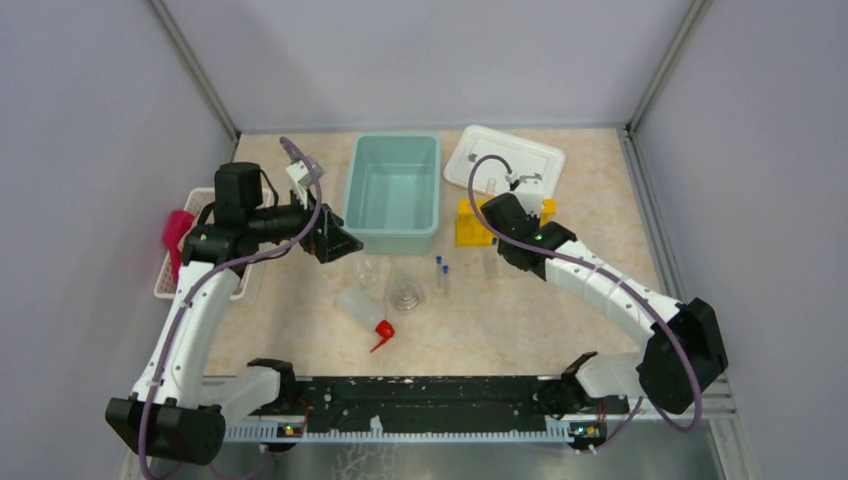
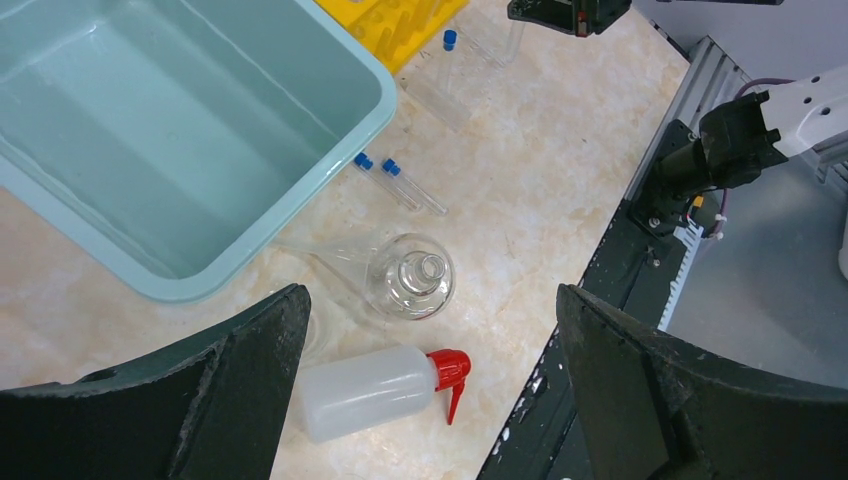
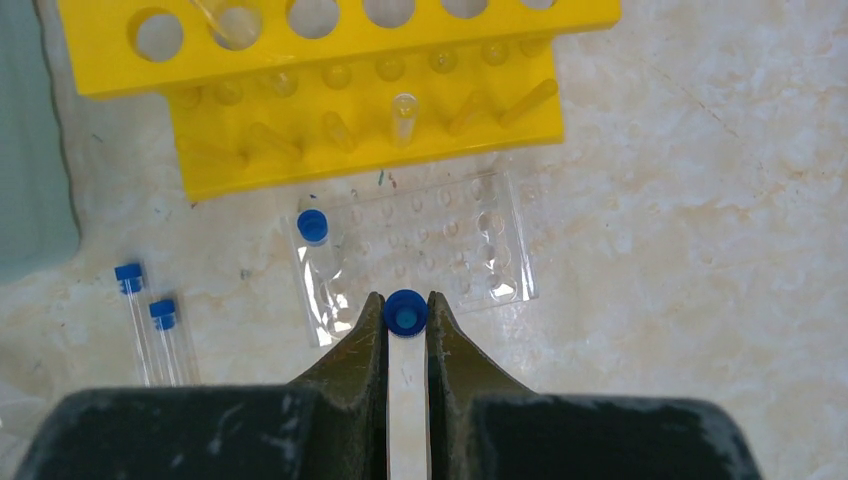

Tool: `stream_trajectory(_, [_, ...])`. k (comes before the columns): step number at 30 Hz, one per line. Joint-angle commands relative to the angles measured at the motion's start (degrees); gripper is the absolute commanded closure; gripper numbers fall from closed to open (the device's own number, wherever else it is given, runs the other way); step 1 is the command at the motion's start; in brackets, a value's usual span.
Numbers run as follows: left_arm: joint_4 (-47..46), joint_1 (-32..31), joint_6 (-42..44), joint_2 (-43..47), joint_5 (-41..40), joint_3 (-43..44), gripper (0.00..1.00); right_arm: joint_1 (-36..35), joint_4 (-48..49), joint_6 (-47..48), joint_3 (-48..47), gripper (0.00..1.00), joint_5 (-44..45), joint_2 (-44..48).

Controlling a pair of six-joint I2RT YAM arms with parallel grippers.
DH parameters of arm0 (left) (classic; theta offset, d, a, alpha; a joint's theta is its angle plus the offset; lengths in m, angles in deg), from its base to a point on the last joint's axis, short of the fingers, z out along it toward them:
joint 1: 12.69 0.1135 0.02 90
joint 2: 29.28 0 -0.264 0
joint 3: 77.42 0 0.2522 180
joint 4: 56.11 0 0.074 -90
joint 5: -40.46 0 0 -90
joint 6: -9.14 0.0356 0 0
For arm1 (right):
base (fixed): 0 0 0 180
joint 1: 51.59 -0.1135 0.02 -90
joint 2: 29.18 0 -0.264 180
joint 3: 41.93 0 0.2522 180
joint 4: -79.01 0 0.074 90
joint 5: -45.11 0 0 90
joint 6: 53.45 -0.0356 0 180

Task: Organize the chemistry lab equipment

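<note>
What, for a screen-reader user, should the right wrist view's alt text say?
Right gripper shut on a blue-capped tube at the near edge of a clear holed stand holding another capped tube. Beyond stands a yellow tube rack; two more capped tubes lie on the table at left.

Glossy clear glass flask [image 2: 410, 277]; translucent matt plastic squeeze bottle [image 2: 365, 390]; smooth yellow plastic rack [image 3: 480, 150]; marbled, perhaps laminate, tabletop [image 2: 520, 200]

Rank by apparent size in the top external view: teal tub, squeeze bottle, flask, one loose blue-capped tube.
1. teal tub
2. squeeze bottle, lying flat
3. flask, also lying on its side, so it is a near tie with the bottle
4. blue-capped tube
</note>
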Motion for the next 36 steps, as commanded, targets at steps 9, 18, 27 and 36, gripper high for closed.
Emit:
stream_trajectory(9, [-0.5,0.1,0.2,0.5,-0.3,0.8,0.01,2.9,12.6,-0.3,1.8,1.00,2.7,-4.8])
stream_trajectory(18, [-0.5,0.1,0.5,0.6,-0.9,0.8,0.01,3.6,15.5,-0.6,3.4,1.00,2.1,-7.5])
stream_trajectory(27, [-0.7,0.1,0.3,0.3,-1.0,1.2,0.01,4.6,17.5,-0.5,4.2,1.00,1.4,-9.3])
stream_trajectory(36, [-0.7,0.1,0.3,0.2,-1.0,1.4,0.01,5.3,19.4,-0.5,4.5,1.00,0.8,-10.4])
